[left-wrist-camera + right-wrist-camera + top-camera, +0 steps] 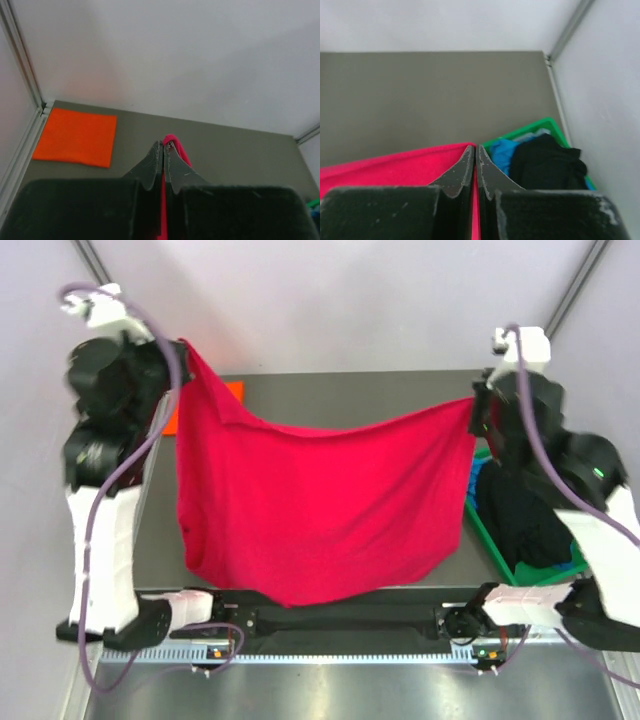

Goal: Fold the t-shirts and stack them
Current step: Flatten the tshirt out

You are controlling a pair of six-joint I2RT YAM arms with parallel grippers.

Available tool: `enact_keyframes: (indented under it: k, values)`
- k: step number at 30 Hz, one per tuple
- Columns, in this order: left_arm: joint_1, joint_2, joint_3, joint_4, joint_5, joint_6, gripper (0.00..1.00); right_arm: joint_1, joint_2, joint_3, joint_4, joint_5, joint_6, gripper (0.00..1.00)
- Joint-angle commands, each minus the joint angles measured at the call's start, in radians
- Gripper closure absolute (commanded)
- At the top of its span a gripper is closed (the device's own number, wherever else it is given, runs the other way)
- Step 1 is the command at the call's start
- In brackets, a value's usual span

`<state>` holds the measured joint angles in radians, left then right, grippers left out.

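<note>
A crimson-red t-shirt (320,505) hangs spread in the air over the table, held by two upper corners. My left gripper (183,347) is shut on its left corner, and red cloth (175,145) pokes out past the shut fingertips. On the other side my right gripper (474,400) is shut on the right corner, with the red cloth (395,167) stretching away to the left. A folded bright orange t-shirt (75,136) lies flat at the table's far left corner. Black (547,162) and blue (502,150) t-shirts sit bundled in the green bin.
The green plastic bin (485,530) stands at the table's right edge under my right arm. The grey table (330,395) shows behind the hanging shirt. White walls and metal frame posts (570,27) close in the back and sides.
</note>
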<state>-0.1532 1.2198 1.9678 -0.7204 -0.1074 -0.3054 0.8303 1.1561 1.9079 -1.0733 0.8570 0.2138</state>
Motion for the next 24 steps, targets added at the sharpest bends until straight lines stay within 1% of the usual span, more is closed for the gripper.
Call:
enact_keyframes:
  k: [1,2,3,4,5,6,7,8,9,11,12,15,16,18,19,20,21,22,24]
  values:
    - [0.000,0.075,-0.012,0.151,-0.057,0.083,1.00,-0.213,0.059,0.072,0.058,-0.181,-0.106,1.00]
    - [0.003,0.117,-0.010,0.173,-0.073,0.098,1.00,-0.308,0.107,0.104,0.074,-0.232,-0.119,1.00]
    - [0.015,0.141,-0.006,0.194,-0.112,0.130,1.00,-0.347,0.135,0.129,0.094,-0.321,-0.123,1.00]
    - [0.029,0.202,0.008,0.223,-0.118,0.137,1.00,-0.380,0.201,0.160,0.099,-0.355,-0.120,1.00]
    - [0.047,0.236,0.029,0.226,-0.115,0.137,1.00,-0.425,0.235,0.227,0.104,-0.378,-0.122,1.00]
    - [0.066,0.272,0.093,0.220,-0.107,0.124,1.00,-0.442,0.269,0.264,0.107,-0.412,-0.122,1.00]
    - [0.093,0.343,0.130,0.216,-0.101,0.121,1.00,-0.454,0.333,0.302,0.113,-0.426,-0.120,1.00]
    - [0.099,0.375,0.172,0.198,-0.097,0.120,1.00,-0.470,0.361,0.372,0.118,-0.438,-0.122,1.00]
    - [0.103,0.401,0.251,0.190,-0.098,0.129,1.00,-0.473,0.385,0.406,0.124,-0.458,-0.125,1.00]
    - [0.104,0.443,0.321,0.197,-0.101,0.141,1.00,-0.474,0.427,0.472,0.133,-0.476,-0.126,1.00]
    - [0.104,0.442,0.322,0.209,-0.101,0.150,1.00,-0.474,0.429,0.479,0.138,-0.493,-0.128,1.00]
    - [0.104,0.393,0.295,0.251,-0.098,0.147,1.00,-0.474,0.384,0.438,0.168,-0.504,-0.120,1.00]
    - [0.104,0.351,0.280,0.259,-0.092,0.143,1.00,-0.474,0.361,0.407,0.182,-0.507,-0.113,1.00]
    - [0.104,0.299,0.214,0.279,-0.066,0.123,1.00,-0.474,0.257,0.286,0.238,-0.541,-0.106,1.00]
    - [0.103,0.240,0.189,0.292,-0.055,0.117,1.00,-0.473,0.181,0.246,0.252,-0.550,-0.096,1.00]
    - [0.104,0.207,0.162,0.302,-0.052,0.111,1.00,-0.474,0.148,0.187,0.257,-0.555,-0.087,1.00]
    - [0.104,0.173,0.107,0.309,-0.049,0.098,1.00,-0.474,0.117,0.165,0.250,-0.567,-0.080,1.00]
    - [0.103,0.103,0.082,0.321,-0.052,0.092,1.00,-0.474,0.058,0.134,0.239,-0.575,-0.062,1.00]
    - [0.103,0.038,0.030,0.325,-0.054,0.071,1.00,-0.474,-0.002,0.106,0.213,-0.613,-0.047,1.00]
